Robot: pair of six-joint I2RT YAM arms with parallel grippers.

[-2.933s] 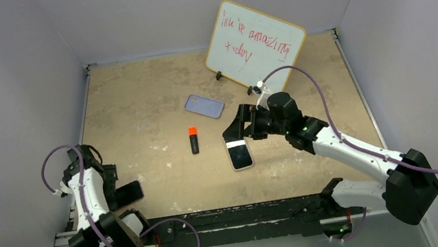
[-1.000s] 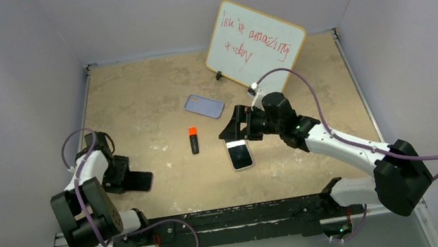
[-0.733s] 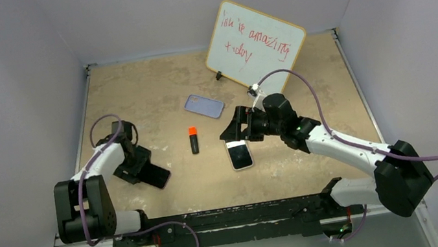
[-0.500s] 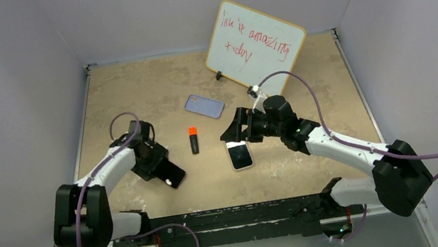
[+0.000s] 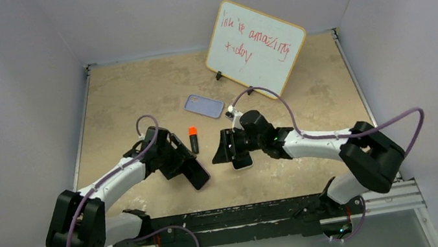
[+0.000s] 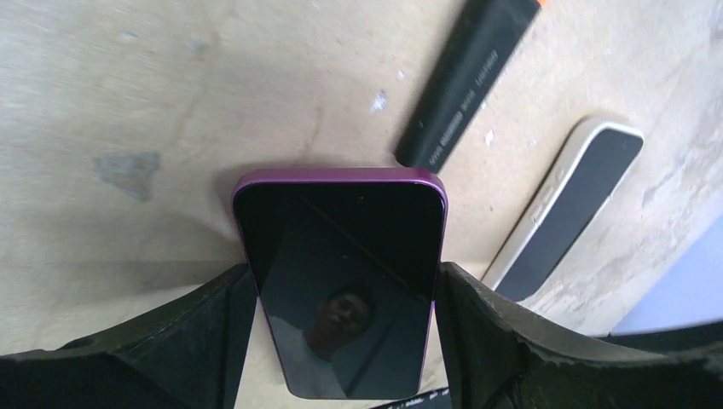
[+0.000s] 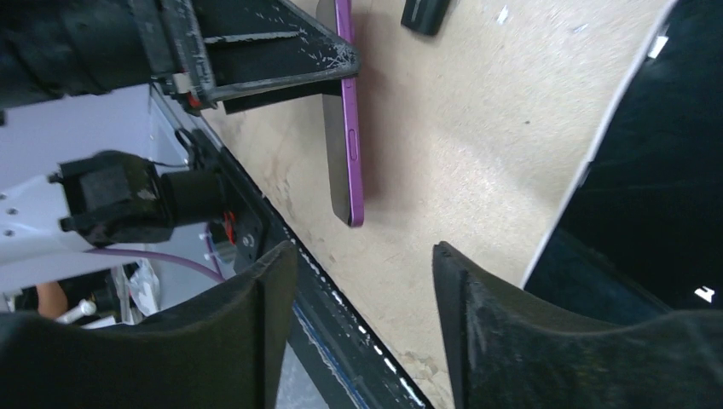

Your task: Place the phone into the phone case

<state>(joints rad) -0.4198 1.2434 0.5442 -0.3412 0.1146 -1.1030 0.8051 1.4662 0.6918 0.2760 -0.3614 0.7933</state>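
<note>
The phone [image 5: 244,159], black screen with a pale edge, lies flat on the table; it also shows in the left wrist view [image 6: 567,204] and the right wrist view [image 7: 635,136]. My right gripper [image 5: 221,152] is closing and empty just left of it, jaws about half apart [image 7: 362,273]. My left gripper [image 5: 192,169] is shut on a second phone with a purple edge [image 6: 341,264], held off the table, seen edge-on in the right wrist view [image 7: 348,128]. The lavender phone case [image 5: 204,106] lies empty farther back.
A black marker with an orange cap [image 5: 193,140] lies between the two grippers and the case; it also shows in the left wrist view [image 6: 465,85]. A whiteboard with red writing [image 5: 255,48] leans at the back right. Walls enclose the table.
My left arm has swung from the left edge to the table's middle, carrying the purple-edged phone. My right gripper has moved left, from the pale-edged phone's far end to its left side.
</note>
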